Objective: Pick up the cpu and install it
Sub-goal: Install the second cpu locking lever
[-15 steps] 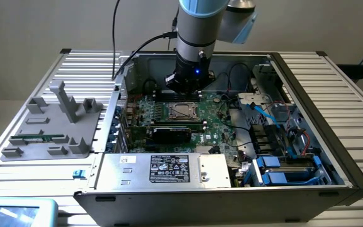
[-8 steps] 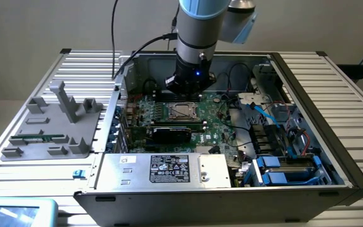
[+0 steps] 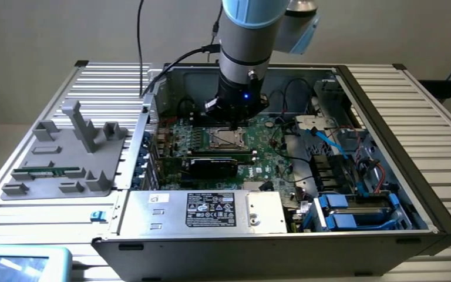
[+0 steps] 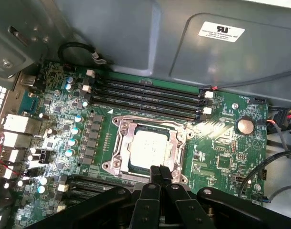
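The cpu [image 4: 147, 148], a square chip with a shiny silver top, lies flat inside the metal-framed socket [image 4: 117, 143] on the green motherboard. In the exterior view the cpu [image 3: 227, 139] sits in the middle of the open computer case, right under the arm. My gripper [image 4: 160, 171] hovers over the socket's edge, its two black fingers pressed together with nothing between them. In the exterior view the gripper [image 3: 234, 126] points straight down just above the socket.
Four empty memory slots [image 4: 145, 95] run beside the socket. A black card [image 3: 214, 164], the power supply [image 3: 202, 210] and blue drive bays [image 3: 351, 211] crowd the case. A grey fixture [image 3: 69, 158] at the exterior view's left holds a green memory stick [image 3: 49, 172].
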